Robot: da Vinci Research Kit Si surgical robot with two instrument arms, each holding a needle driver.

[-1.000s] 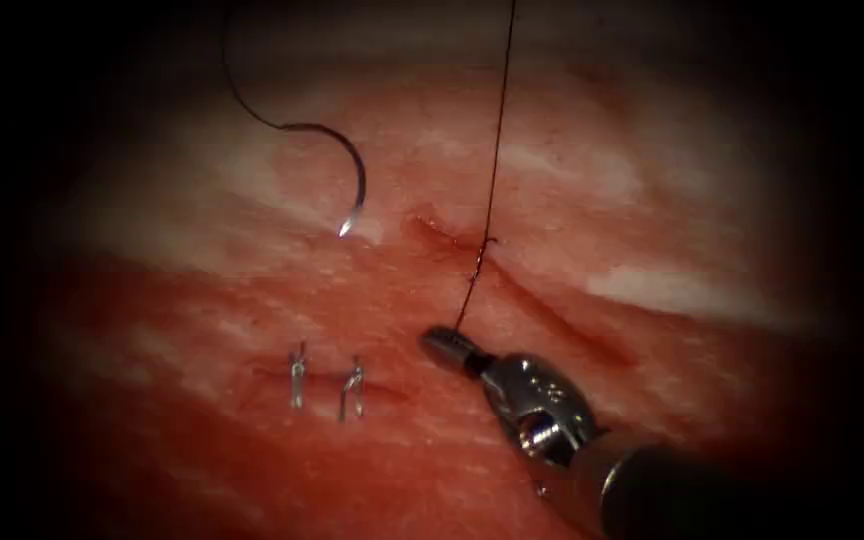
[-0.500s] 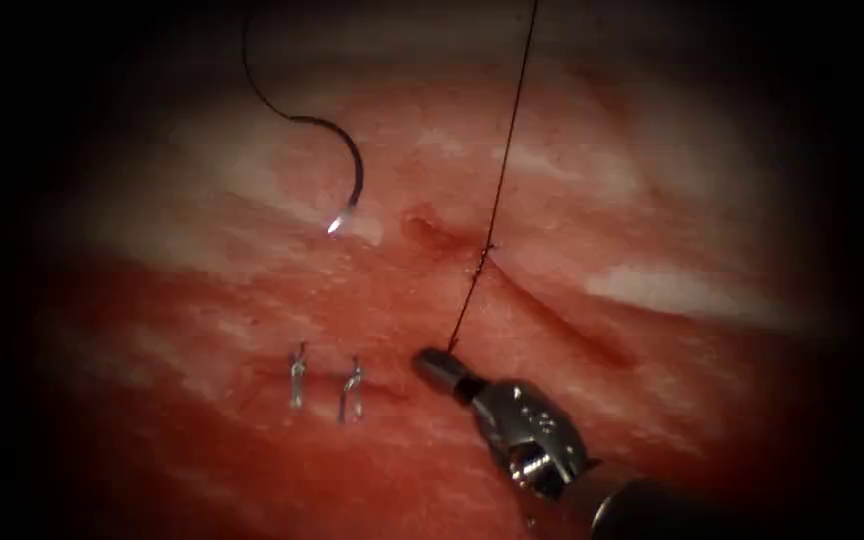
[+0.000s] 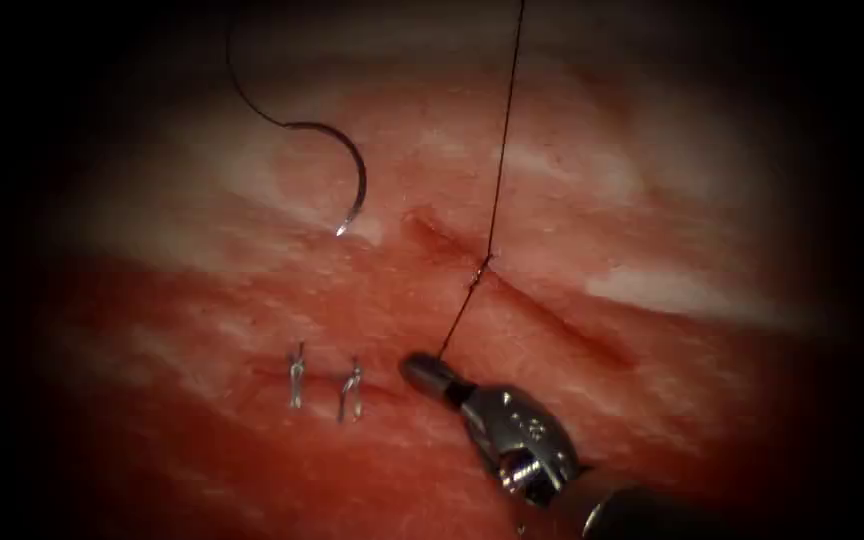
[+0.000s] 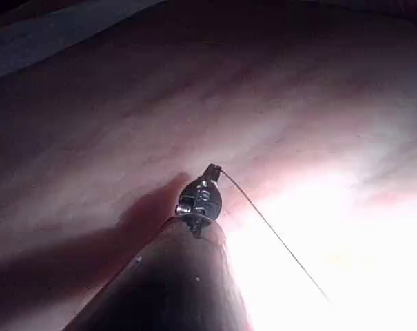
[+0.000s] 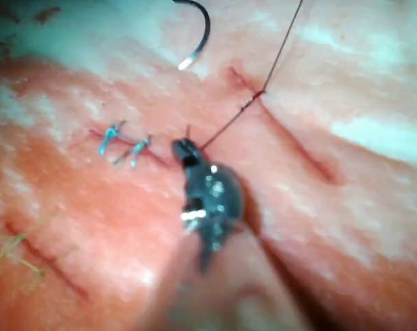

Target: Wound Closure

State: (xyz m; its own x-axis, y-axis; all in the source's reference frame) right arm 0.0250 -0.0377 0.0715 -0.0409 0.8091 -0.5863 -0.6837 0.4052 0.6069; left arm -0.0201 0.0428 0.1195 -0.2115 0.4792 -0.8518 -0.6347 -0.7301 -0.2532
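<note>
My right tool (image 3: 420,368) comes in from the lower right, its jaws shut on the dark thread (image 3: 460,315) just left of the cut (image 3: 572,328). From the jaws the thread climbs to a knot (image 3: 482,264) on the cut, then straight up (image 3: 502,130) out of the picture. The left tool (image 4: 211,169) is shut on thread (image 4: 277,238) that stretches away from its tip. The curved needle (image 3: 357,185) lies free on the tissue left of the cut, held by neither tool, with its tip (image 3: 342,231) at the surface. The right wrist view gives the right tool (image 5: 184,147), knot (image 5: 256,96) and needle (image 5: 202,34).
Two finished stitches (image 3: 297,375) (image 3: 352,388) sit in a short cut at lower left, close to the right tool's tip. The needle's own thread (image 3: 242,95) curls up and off to the upper left. An older stitched cut (image 5: 18,252) lies further out on the tissue (image 3: 652,200).
The right tool has drawn its thread end down and to the left. The knot has stayed on the cut and the strands are taut. The needle has shifted only slightly.
</note>
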